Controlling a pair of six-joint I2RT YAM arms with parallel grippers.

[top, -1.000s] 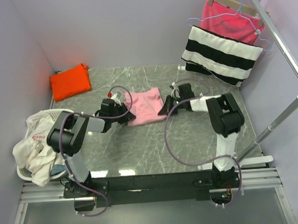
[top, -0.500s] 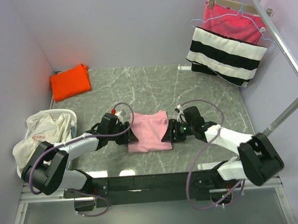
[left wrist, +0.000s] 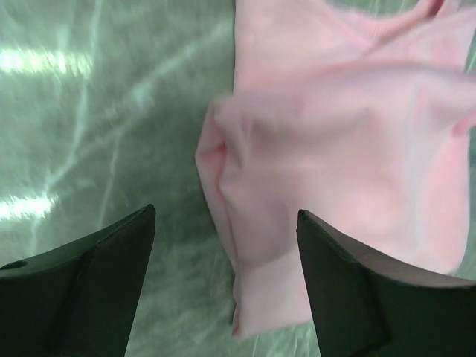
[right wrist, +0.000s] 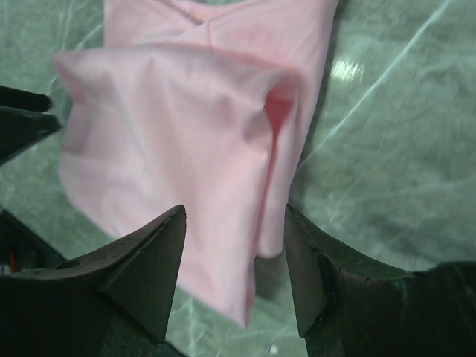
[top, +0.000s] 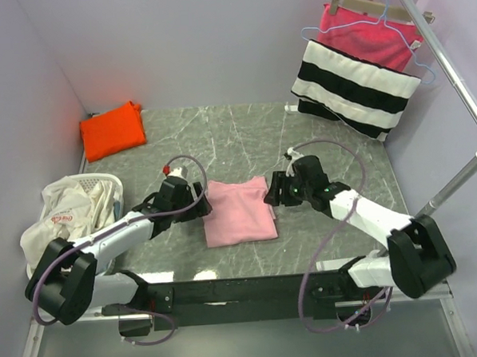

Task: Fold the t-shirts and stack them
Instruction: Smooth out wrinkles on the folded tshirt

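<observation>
Both your grippers stand open and hold nothing: the left gripper (top: 202, 208) sits at the left edge of the folded pink t-shirt (top: 239, 214), the right gripper (top: 270, 195) at its right edge. Your orange t-shirt (top: 113, 130) lies folded in the far-left corner of the table (top: 244, 138).

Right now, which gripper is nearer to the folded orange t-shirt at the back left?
Left. The left gripper sits at the pink t-shirt's left edge, with the orange t-shirt behind it to the left. The right gripper is at the pink t-shirt's right edge, farther off.
</observation>
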